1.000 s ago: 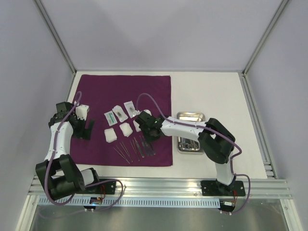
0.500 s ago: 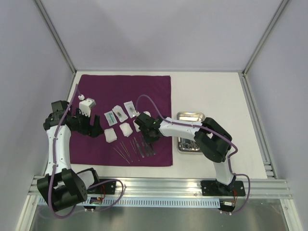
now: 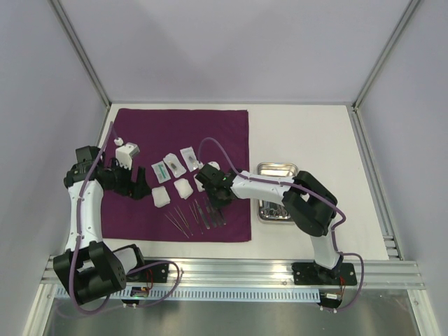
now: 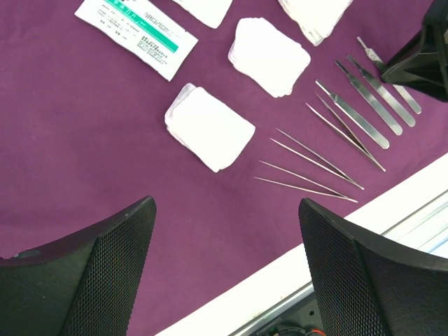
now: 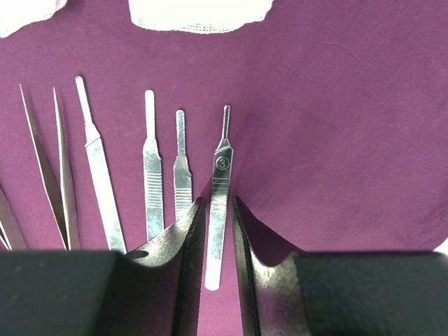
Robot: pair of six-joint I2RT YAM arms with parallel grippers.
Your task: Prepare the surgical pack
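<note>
While gauze (image 4: 210, 127), packets (image 4: 136, 35) and tools (image 5: 152, 178) lie on cloth (image 3: 182, 129), right claw (image 5: 217, 206) straddles a scalpel handle (image 5: 220, 164), left claw (image 4: 225, 210) gapes empty; tray (image 3: 276, 166) seemingly not emptied.

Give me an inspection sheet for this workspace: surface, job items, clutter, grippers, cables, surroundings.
Surface: white table, with the purple cloth spread flat on its left part.
Job's things: gauze squares, packets and a row of instruments lie on the cloth. The steel tray sits on bare table to its right, with metal pieces inside.
Clutter: nothing seen.
Grippers: left gripper is open above the cloth. Right gripper is low, its jaws close on either side of a handle marked 3; not yet gripped.
Cables: purple cables run along both arms.
Surroundings: pale walls, metal rail at the near edge.
</note>
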